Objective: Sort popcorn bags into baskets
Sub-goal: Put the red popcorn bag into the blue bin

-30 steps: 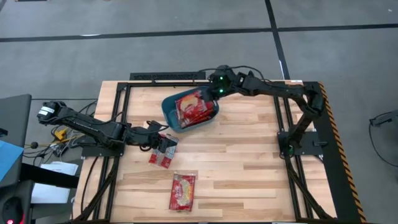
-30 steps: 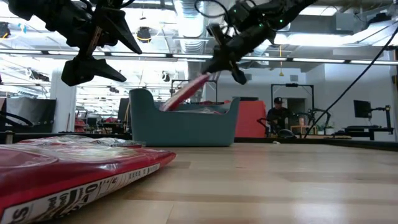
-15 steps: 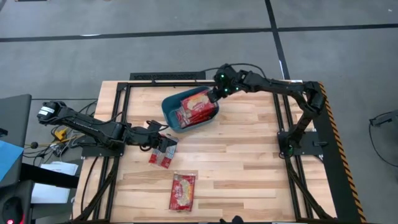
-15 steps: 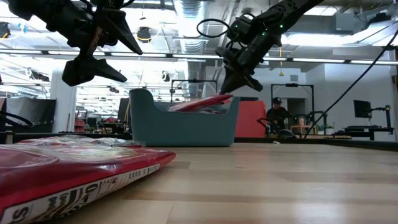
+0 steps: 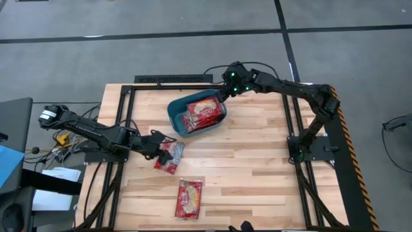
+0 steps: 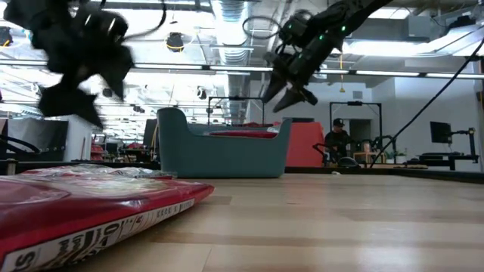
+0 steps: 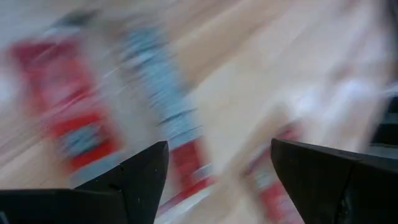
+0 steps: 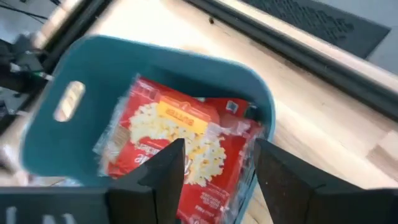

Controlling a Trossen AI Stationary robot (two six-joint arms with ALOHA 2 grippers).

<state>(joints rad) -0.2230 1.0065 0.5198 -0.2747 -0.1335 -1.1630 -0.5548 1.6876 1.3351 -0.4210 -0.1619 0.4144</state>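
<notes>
The teal basket [image 5: 174, 115] stands at the table's far middle with red popcorn bags [image 5: 203, 113] lying in it; the top bag [image 8: 180, 137] lies flat. My right gripper [image 5: 225, 96] hangs open above the basket's far right corner [image 8: 264, 109], with nothing between its fingers. My left gripper [image 5: 159, 143] is open and hovers over a popcorn bag [image 5: 170, 158] lying flat at the table's left. It shows blurred in the left wrist view [image 7: 217, 168] and well above the tabletop in the low view [image 6: 76, 83]. Another bag [image 5: 189, 198] lies flat near the front edge.
A dark metal frame [image 5: 174, 79] runs along the table's far edge and down both sides. The near bag fills the low view's left foreground [image 6: 91, 211]. Bare wood [image 5: 257, 161] stretches across the table's right half. A person [image 6: 338, 140] stands in the room far behind.
My right gripper has opened and let go of a popcorn bag, which has dropped from a slant to lie flat in the basket. The gripper has then drawn back toward the far right. My left gripper has started moving above its bag.
</notes>
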